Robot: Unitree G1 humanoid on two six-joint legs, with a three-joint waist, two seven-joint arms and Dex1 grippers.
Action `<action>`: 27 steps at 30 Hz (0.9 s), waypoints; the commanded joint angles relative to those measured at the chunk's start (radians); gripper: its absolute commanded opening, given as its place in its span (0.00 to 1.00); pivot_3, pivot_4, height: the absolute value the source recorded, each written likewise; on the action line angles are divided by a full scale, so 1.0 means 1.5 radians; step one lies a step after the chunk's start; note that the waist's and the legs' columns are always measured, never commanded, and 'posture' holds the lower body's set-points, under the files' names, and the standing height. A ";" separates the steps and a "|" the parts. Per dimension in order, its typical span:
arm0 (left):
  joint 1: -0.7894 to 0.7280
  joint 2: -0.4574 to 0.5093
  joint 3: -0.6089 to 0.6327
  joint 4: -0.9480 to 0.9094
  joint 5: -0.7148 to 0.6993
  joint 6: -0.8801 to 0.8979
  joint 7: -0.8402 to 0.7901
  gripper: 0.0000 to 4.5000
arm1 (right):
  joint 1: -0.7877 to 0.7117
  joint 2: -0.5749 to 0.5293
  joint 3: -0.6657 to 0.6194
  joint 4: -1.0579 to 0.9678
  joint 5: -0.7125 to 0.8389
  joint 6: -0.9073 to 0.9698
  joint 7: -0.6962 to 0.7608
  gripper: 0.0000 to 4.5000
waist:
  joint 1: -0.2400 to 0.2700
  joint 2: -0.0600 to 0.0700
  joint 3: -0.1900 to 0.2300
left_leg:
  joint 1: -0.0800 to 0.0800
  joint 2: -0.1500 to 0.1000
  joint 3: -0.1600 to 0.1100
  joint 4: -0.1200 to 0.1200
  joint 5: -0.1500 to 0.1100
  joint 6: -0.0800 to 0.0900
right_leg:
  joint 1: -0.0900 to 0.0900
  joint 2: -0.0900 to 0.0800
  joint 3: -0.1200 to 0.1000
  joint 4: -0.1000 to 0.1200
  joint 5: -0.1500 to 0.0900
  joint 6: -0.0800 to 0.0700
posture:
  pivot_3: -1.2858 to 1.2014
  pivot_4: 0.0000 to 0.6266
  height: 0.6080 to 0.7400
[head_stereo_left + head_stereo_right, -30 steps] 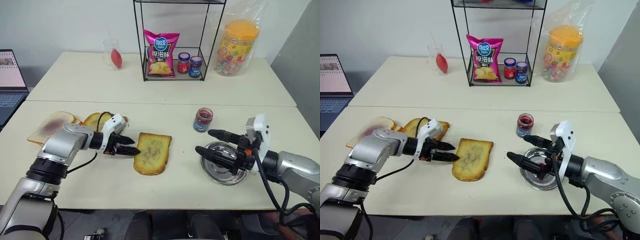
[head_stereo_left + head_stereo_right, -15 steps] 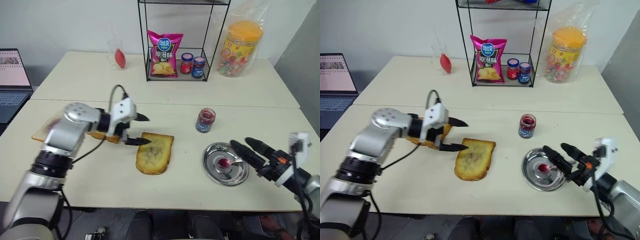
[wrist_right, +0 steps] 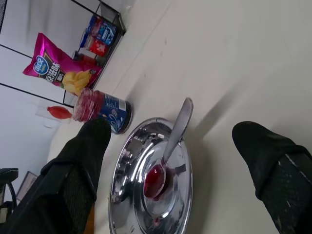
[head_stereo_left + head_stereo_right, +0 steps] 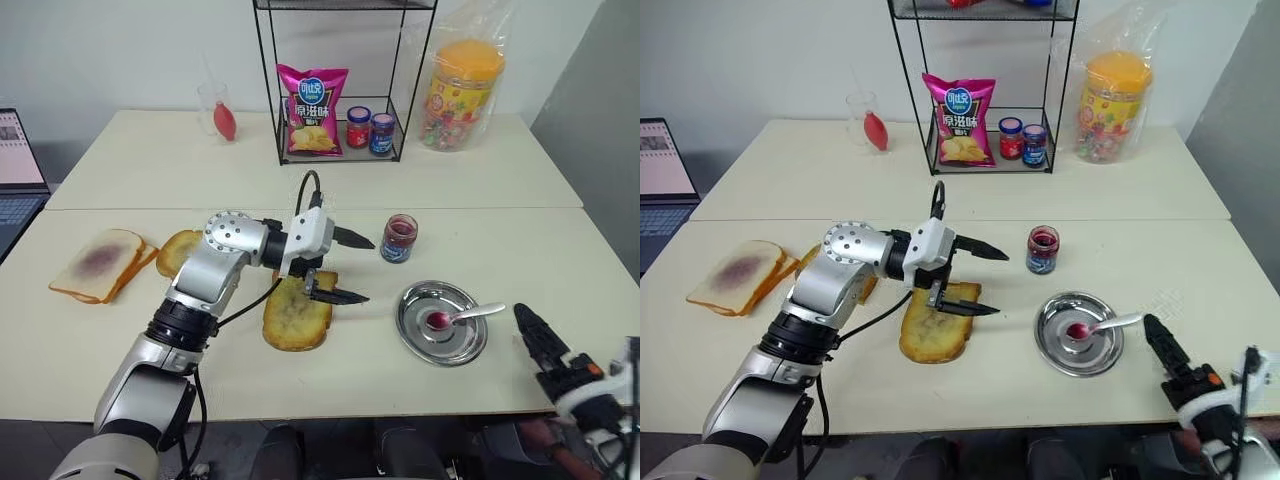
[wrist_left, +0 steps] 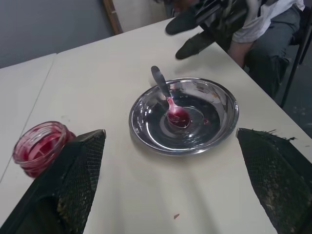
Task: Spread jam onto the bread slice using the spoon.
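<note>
Bright, even indoor light falls on the pale surface (image 4: 120,350), leaving only soft, short shadows. The steel plate (image 5: 226,119) glints with reflections. In the wrist views, the near black fingers (image 5: 73,180) are blurred and the far edges soften.

large print is legible on the pink chip bag (image 4: 311,109).
</note>
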 commanded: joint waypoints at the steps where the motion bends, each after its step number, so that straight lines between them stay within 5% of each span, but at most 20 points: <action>1: 0.011 0.003 0.005 -0.025 0.004 -0.001 0.007 1.00 | -0.042 0.014 0.016 0.035 -0.040 -0.030 -0.002 1.00 | 0.001 0.000 0.000 | 0.000 0.000 0.000 0.000 0.000 0.000 | 0.000 0.000 0.000 0.000 0.000 0.000 | 0.52 0.24 1.00; 16: 0.063 0.034 0.017 -0.077 0.012 0.030 0.035 1.00 | -0.149 0.047 0.051 0.099 -0.066 -0.033 -0.035 1.00 | -0.001 0.001 0.000 | 0.000 0.000 0.000 0.000 0.000 0.001 | 0.000 0.000 0.000 0.000 0.001 -0.001 | 0.52 0.24 1.00; 27: 0.065 0.035 0.016 -0.077 0.010 0.028 0.035 1.00 | -0.144 0.050 0.052 0.066 -0.054 -0.032 -0.067 0.52 | 0.001 0.001 0.000 | 0.000 0.000 0.000 -0.001 0.000 0.001 | 0.000 0.000 -0.001 0.000 0.001 0.000 | 0.52 0.24 1.00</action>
